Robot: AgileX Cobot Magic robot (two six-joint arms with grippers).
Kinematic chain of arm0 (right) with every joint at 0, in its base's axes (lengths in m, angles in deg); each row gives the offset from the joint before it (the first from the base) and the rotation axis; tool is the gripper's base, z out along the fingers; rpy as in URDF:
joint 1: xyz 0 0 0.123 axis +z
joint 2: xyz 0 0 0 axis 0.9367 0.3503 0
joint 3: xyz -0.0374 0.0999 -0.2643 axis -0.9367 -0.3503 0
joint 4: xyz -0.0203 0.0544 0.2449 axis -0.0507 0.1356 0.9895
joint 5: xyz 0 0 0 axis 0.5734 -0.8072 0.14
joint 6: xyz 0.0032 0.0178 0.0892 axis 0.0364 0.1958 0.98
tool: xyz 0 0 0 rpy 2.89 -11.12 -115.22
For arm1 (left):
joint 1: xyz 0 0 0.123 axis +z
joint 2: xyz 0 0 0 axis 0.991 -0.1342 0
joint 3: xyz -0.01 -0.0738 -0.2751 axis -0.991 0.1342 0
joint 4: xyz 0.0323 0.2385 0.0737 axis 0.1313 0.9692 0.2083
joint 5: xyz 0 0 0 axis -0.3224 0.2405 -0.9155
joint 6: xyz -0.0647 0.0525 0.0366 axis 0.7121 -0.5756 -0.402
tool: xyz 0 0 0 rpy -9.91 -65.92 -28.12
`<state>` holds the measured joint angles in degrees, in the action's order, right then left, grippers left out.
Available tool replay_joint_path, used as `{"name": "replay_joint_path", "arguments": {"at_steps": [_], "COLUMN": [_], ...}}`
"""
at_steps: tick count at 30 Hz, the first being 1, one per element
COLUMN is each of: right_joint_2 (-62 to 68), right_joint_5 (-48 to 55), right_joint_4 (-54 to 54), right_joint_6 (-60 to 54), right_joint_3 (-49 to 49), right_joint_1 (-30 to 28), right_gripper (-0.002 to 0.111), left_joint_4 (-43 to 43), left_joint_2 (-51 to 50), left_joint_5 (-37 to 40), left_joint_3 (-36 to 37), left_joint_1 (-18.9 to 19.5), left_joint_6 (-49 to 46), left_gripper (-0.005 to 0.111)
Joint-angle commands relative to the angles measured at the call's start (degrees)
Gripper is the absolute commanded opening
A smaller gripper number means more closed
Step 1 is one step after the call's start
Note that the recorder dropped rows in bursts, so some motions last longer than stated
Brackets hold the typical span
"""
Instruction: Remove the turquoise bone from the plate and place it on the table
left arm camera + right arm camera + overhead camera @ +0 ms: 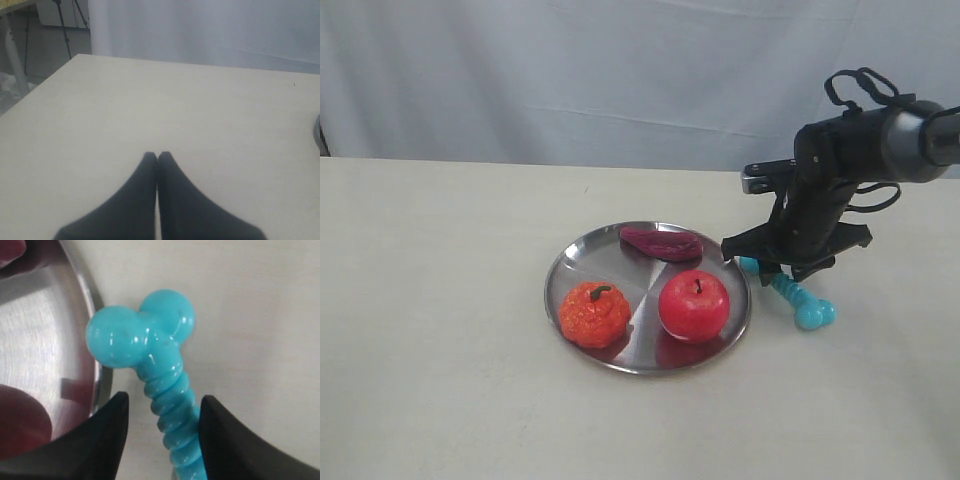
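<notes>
The turquoise bone [802, 300] lies on the cream table [440, 300] just right of the silver plate [610, 262], off its rim. My right gripper [775, 268] hangs low over the bone's plate-side end. In the right wrist view the right gripper [165, 397] is open and straddles the ribbed shaft of the bone [150, 340]. One finger touches the shaft and the other stands a small gap away. The plate's rim [92, 315] runs right beside the knobbed end. My left gripper [157, 156] is shut and empty over bare table [200, 110]; it is out of the exterior view.
On the plate sit a red apple [693, 305], an orange bumpy fruit [594, 314] and a dark purple flat piece [661, 243]. A pale curtain hangs behind the table's far edge.
</notes>
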<state>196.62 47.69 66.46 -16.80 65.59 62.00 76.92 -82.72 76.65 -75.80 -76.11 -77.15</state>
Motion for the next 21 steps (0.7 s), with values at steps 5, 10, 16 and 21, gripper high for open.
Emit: {"name": "replay_joint_path", "arguments": {"at_steps": [5, 10, 16, 21], "right_joint_2": [-1.8, -1.9, -1.9, -1.9], "right_joint_5": [0.6, 0.7, 0.7, 0.8], "right_joint_4": [-0.4, -0.8, -1.0, -1.0], "right_joint_6": [0.2, 0.2, 0.1, -0.8], "right_joint_3": [0.1, 0.1, 0.1, 0.1], "right_joint_1": [-0.4, -0.4, -0.4, -0.4], "right_gripper": [0.043, 0.043, 0.043, 0.043], "left_joint_4": [0.0, 0.0, 0.0, 0.0], "left_joint_2": [0.1, 0.1, 0.1, 0.1], "left_joint_5": [-0.2, -0.2, -0.2, -0.2], "left_joint_3": [0.2, 0.2, 0.2, 0.2], "left_joint_1": [-0.4, -0.4, -0.4, -0.4], "left_joint_6": [0.1, 0.1, 0.1, 0.1], "left_gripper": [0.0, 0.0, 0.0, 0.0]}}
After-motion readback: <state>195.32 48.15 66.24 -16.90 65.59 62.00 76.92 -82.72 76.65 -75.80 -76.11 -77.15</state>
